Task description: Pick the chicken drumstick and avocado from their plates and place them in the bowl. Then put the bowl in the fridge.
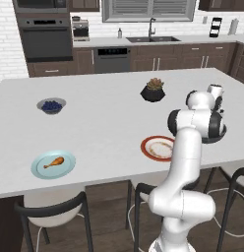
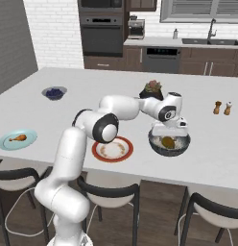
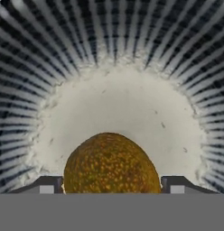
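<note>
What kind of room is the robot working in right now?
A home kitchen, rendered in simulation. A built-in wall oven stands in the back wall, a sink with a faucet sits under a window, and the arm works over a large white island counter with stools tucked under it.

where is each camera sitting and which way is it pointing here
Left base view: behind the arm on its left, looking forward and down over the island counter; the white arm rises at lower right; the drumstick lies on the blue plate.
Right base view: behind on the right; the arm rises at lower left, the tool over the bowl.
Hand view: on the hand, looking down into the bowl at the avocado between open fingertips.
Both base views share the orange-rimmed plate, now bare.
</note>
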